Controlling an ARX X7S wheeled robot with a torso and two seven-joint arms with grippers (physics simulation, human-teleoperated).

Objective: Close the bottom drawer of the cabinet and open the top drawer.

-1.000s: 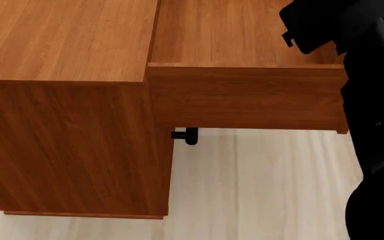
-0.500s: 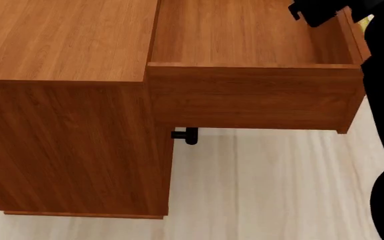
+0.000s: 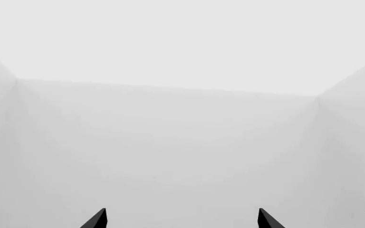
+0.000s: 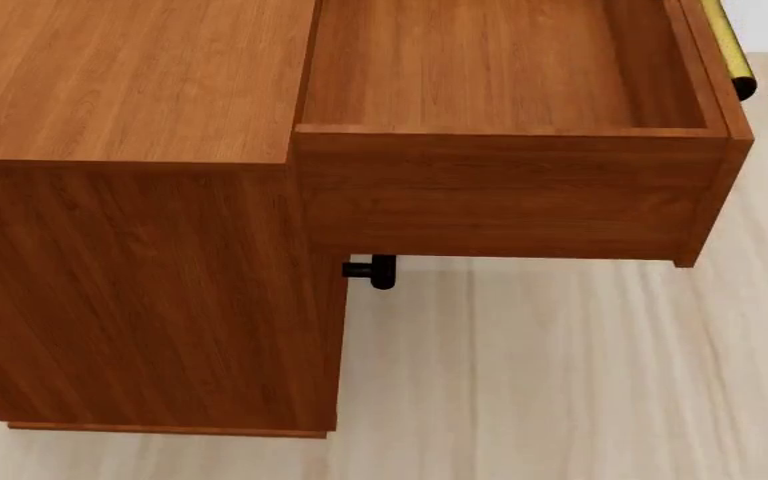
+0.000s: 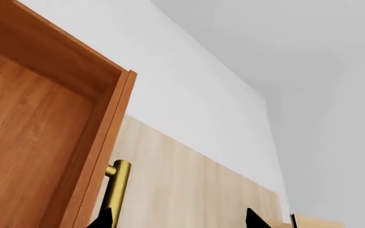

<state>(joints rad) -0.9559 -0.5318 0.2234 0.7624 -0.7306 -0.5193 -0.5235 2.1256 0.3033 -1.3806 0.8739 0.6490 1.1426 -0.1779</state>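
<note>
The cabinet (image 4: 117, 90) fills the head view's left, seen from above and from its side. Its top drawer (image 4: 491, 200) stands pulled out to the right, its box empty, with the brass handle (image 4: 728, 50) on its front. The bottom drawer is hidden below it. Neither arm shows in the head view. In the right wrist view, my right gripper (image 5: 179, 219) is open, with one fingertip right beside the brass handle (image 5: 116, 190) and nothing between the fingers. The top drawer (image 5: 36, 142) lies alongside it. My left gripper (image 3: 181, 221) is open and faces bare white walls.
A short dark bar (image 4: 371, 270) sticks out from the cabinet front just under the open drawer. Pale wood floor (image 4: 531, 380) spreads below and to the right of the cabinet. White walls (image 5: 189, 95) stand behind the drawer.
My right arm, which covered the drawer's front end at the head view's right, has drawn out of that view. The brass handle now shows. The drawer has not visibly moved.
</note>
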